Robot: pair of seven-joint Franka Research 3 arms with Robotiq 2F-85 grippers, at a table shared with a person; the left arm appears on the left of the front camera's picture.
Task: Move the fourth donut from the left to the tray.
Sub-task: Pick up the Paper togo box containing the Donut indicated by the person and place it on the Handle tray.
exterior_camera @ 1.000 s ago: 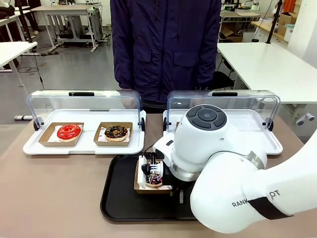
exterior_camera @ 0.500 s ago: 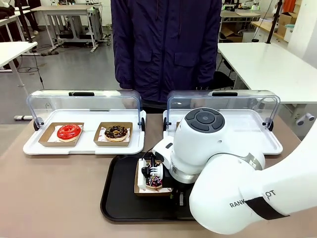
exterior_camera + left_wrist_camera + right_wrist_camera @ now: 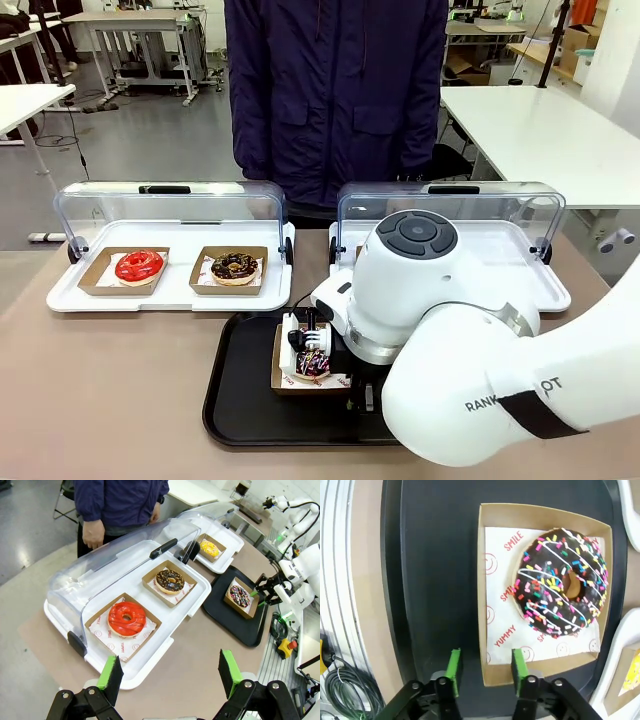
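With the donut point(image 3: 562, 588) in its holder point(image 3: 490, 585) resting on the tray point(image 3: 437, 570), the right pincer point(image 3: 483, 666) stands open astride the holder's wall — a skewed retreat could drag or tip the holder.

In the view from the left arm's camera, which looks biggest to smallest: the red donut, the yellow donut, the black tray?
1. The black tray, biggest even though it lies farther off.
2. The red donut.
3. The yellow donut.

The yellow one sits much farther from this camera, so its small look may be distance; the two donuts could really match.
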